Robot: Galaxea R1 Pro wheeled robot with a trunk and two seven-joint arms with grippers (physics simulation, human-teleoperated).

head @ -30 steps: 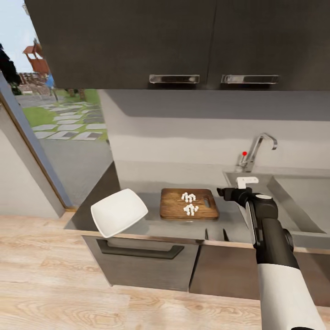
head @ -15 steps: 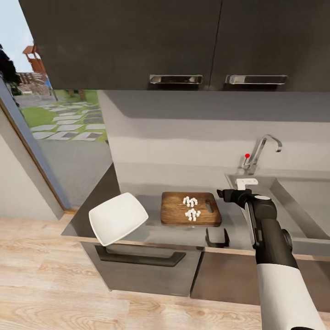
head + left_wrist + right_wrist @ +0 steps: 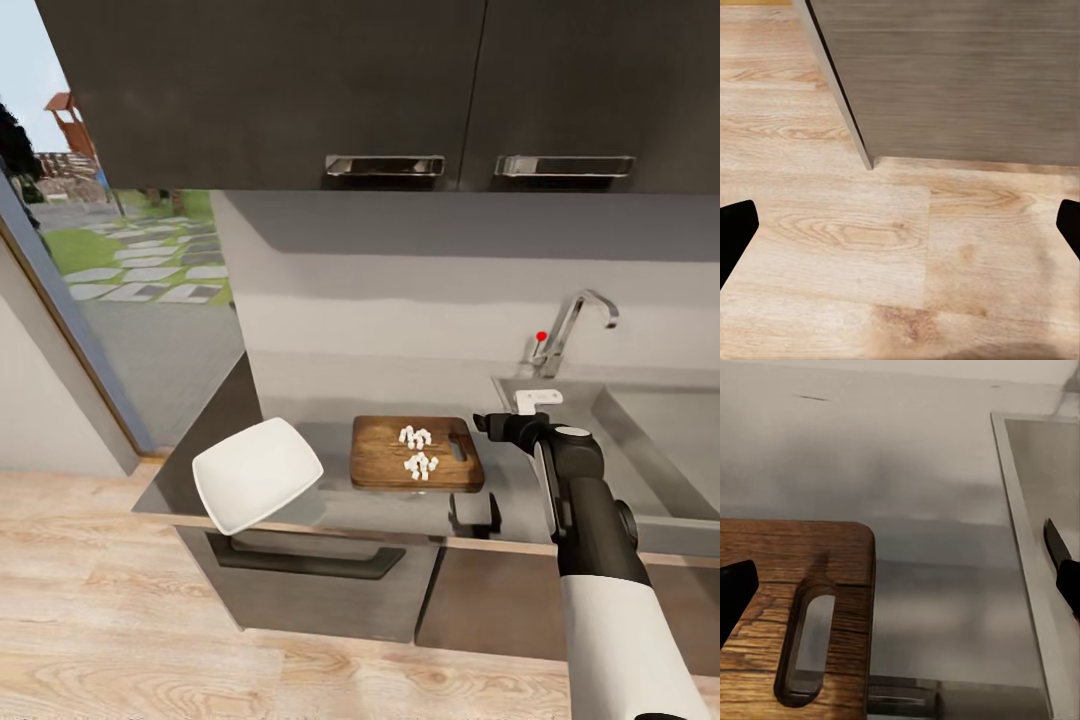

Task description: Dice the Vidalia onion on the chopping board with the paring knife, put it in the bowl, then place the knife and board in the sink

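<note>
The onion bits (image 3: 417,450) sit cut on the chopping board (image 3: 383,455) — next they go into the bowl (image 3: 255,472). The right gripper (image 3: 492,424) looks wide open and empty; the left gripper (image 3: 473,515) too.

My chopping board (image 3: 416,453) is dark wood with rough visible grain, and the bowl (image 3: 256,473) beside it looks glossy white. The countertop (image 3: 330,500) is shiny grey and the sink (image 3: 655,440) matt grey, the tap (image 3: 570,330) is shiny metal. The floor (image 3: 870,255) is smooth light wood.
</note>
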